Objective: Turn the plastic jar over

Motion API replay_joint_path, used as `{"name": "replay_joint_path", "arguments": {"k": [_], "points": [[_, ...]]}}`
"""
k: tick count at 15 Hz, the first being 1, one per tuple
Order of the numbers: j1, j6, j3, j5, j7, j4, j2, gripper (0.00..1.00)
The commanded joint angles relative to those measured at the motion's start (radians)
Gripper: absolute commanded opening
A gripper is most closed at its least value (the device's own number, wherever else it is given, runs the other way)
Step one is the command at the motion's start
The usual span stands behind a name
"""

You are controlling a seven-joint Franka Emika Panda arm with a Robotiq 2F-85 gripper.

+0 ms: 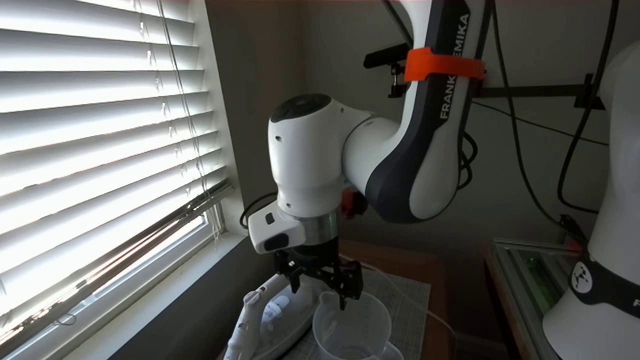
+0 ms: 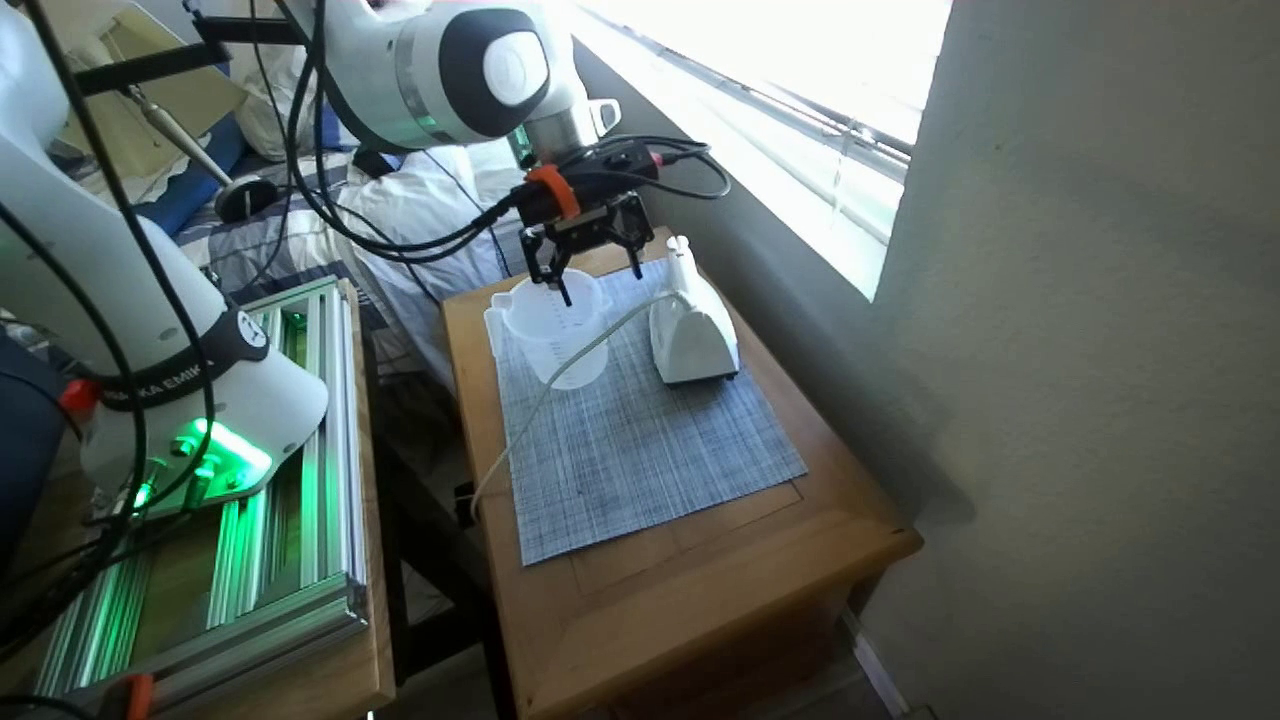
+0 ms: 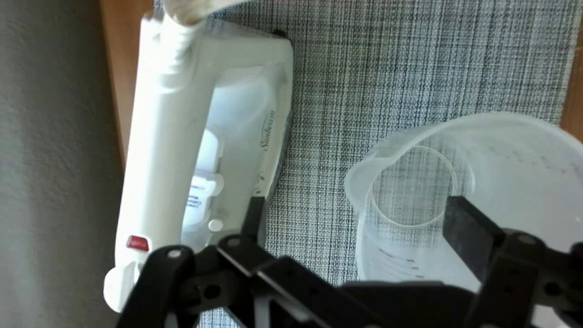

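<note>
The plastic jar (image 1: 352, 332) is a translucent pitcher with a spout, a side handle and measuring marks. It stands upright, mouth up, on a grey woven mat, as both exterior views show. Black and empty, my gripper (image 1: 319, 298) points down over the jar's spout side with its jaws wide apart. In the wrist view, one finger (image 3: 471, 237) overlaps the jar's mouth (image 3: 514, 164), while its opposite finger (image 3: 253, 216) lies over the edge of a white appliance. Whether the finger at the jar dips below the rim, I cannot tell.
A white Sunbeam appliance (image 2: 692, 335) with a long handle sits on the mat (image 2: 640, 450), close to the jar on the window side. Its pale cord (image 2: 530, 420) runs across the mat past the jar. The wall (image 3: 50, 182) rises beyond the wooden table's edge (image 3: 119, 91).
</note>
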Motion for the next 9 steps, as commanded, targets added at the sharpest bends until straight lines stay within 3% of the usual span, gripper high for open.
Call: {"name": "replay_joint_path", "arguments": {"k": [1,9], "points": [[0.011,-0.001,-0.001,-0.045,-0.019,-0.015,-0.035,1.00],[0.043,0.011,0.069,-0.022,-0.106,0.047,0.081,1.00]]}}
